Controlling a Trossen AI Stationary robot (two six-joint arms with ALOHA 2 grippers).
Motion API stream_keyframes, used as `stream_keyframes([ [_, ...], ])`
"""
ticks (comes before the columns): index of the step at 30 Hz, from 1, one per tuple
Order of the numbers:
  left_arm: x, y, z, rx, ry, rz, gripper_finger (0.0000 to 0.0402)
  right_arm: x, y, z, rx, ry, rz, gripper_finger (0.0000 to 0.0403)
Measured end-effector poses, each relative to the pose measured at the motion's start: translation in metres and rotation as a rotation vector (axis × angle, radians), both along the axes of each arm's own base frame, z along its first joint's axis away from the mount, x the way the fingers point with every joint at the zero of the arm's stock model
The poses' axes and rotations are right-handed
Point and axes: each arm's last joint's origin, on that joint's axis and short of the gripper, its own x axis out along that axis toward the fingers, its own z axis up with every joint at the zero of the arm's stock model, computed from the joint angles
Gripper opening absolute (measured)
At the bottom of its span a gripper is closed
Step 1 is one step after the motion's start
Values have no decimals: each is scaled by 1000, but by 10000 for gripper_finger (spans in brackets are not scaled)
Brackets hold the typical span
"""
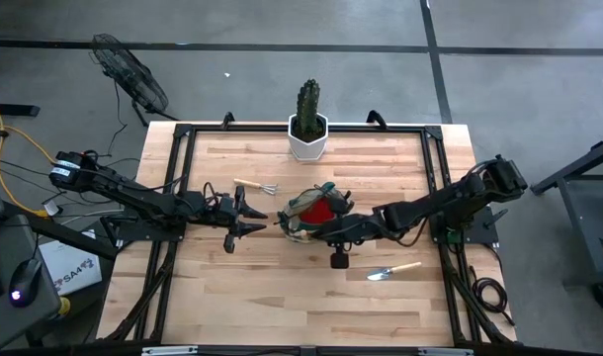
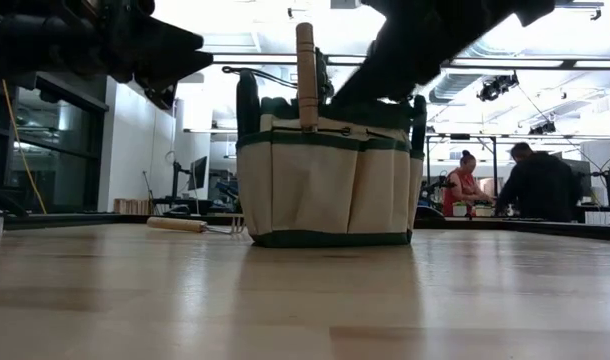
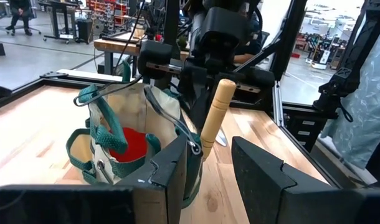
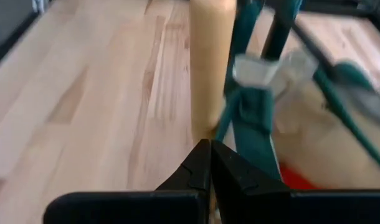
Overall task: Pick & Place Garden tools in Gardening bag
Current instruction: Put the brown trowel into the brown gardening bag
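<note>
the right gripper sits over the gardening bag, fingers pressed together on a wooden-handled trowel already standing inside. the left gripper waits beside the bag, half spread. next - fetch the trowel on the table or the rake.

Only legible text: "SAA" on a white box on the floor, beside the worktop's left edge, high view; further letters cut off or too small to read. No readable print on the bag, tools or arms. Signs in the room behind, low and left wrist views, too small to read.
</note>
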Motion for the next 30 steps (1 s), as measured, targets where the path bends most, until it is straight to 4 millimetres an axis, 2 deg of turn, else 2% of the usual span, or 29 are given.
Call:
stream_keyframes([
  [9,0,0,-1,-7,11,3,124,-3,1,-1,21,36,40,4],
  [22,0,0,-1,-20,17,2,124,-18,-2,35,53,-76,52,6],
  [26,0,0,-1,-21,17,2,124,-17,0,37,97,-91,126,34],
  [30,0,0,-1,-21,17,2,124,-15,2,37,117,-109,161,91],
])
